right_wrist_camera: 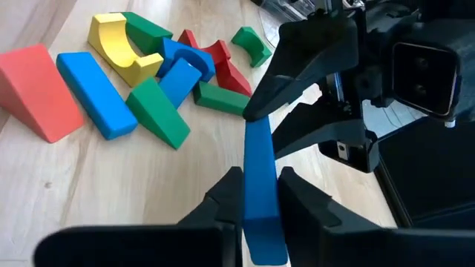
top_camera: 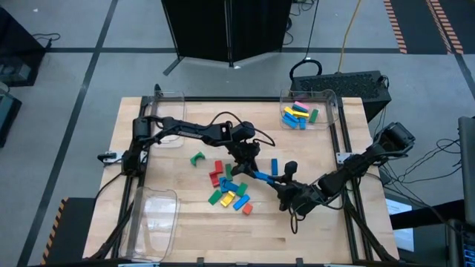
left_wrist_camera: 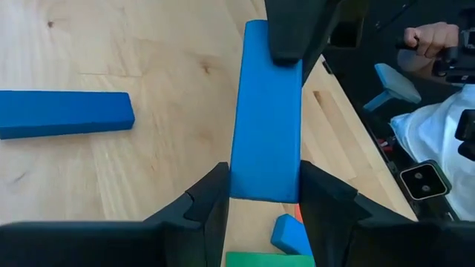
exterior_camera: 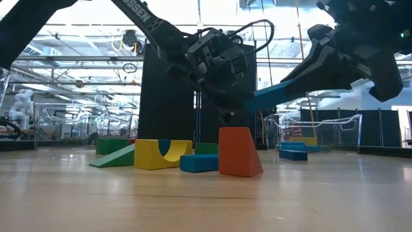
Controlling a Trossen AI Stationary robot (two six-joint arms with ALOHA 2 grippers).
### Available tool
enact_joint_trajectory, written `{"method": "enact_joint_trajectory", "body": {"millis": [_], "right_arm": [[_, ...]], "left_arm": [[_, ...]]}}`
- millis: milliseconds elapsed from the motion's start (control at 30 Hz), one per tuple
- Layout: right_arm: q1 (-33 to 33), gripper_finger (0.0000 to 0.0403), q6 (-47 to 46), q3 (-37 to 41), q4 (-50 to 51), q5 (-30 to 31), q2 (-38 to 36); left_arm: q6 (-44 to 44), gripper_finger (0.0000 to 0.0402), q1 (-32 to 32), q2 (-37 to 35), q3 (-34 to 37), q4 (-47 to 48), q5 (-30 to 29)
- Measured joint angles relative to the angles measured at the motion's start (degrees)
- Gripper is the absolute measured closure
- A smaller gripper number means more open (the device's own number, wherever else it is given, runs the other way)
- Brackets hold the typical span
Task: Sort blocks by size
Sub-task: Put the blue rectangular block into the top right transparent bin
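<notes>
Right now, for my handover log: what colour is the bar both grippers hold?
Blue bar, clearest in the left wrist view.

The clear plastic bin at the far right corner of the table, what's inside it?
The clear plastic bin holds a small heap of blocks: blue, yellow, a pink one and a green one. They overlap, so an exact count, and anything underneath them, cannot be seen.

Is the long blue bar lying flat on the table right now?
No: the long blue bar hangs above the table, gripped at both ends.
</notes>
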State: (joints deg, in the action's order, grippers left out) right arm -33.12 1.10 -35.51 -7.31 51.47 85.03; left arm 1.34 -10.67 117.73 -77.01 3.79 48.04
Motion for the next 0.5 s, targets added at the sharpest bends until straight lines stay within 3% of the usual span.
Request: {"method": "enact_joint_trajectory", "body": {"millis": [500], "right_arm": [[-0.1, 0.0351, -3.5, 0.0, 0.0, 2.3, 0.0]], "left_arm": [[0.3, 0.0256, 0.0, -1.2, 0.0, 0.4, 1.0]]}}
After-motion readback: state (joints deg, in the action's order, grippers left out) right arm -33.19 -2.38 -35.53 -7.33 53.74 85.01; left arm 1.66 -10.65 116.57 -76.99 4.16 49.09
